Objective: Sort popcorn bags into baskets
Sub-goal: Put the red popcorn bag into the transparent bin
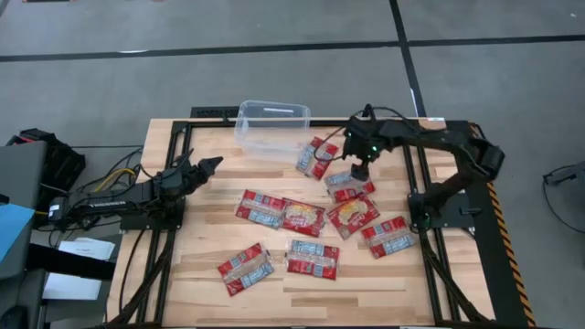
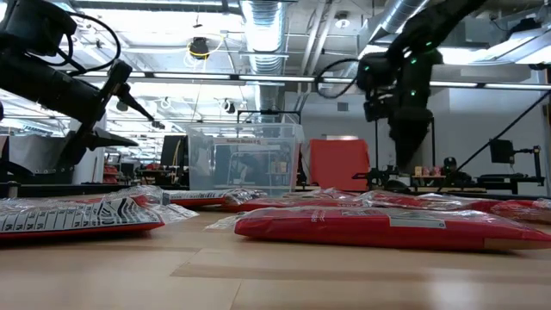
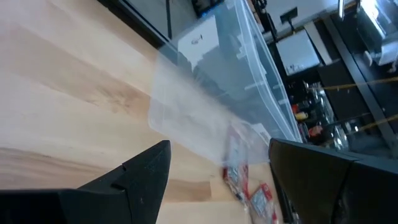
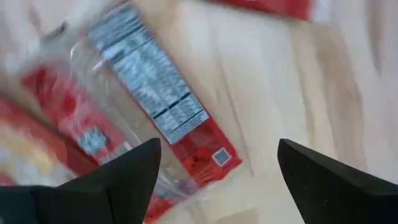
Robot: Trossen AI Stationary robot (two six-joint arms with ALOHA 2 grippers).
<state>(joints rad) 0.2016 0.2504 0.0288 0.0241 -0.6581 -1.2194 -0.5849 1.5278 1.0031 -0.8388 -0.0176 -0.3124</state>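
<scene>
On the wooden worktop (image 1: 201,274), eight red bags lie flat, the nearest pair (image 1: 245,268) (image 1: 313,259) well short of the bin (image 1: 271,128). Farther back, the right pincer (image 1: 360,170) hangs above a bag (image 4: 155,112) beside the bin, fingers apart, empty. The left pincer (image 1: 212,164) waits beside the bin, fingers apart.

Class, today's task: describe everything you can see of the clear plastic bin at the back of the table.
The bin is a clear, colourless plastic rectangle with rounded corners and a rim. It stands upright near the far edge of the wooden table, and no packets show inside it. In the high view, one red popcorn bag lies just off its right corner; whether they touch cannot be told. The left gripper, open, points towards it from the left; nothing grips it.
</scene>
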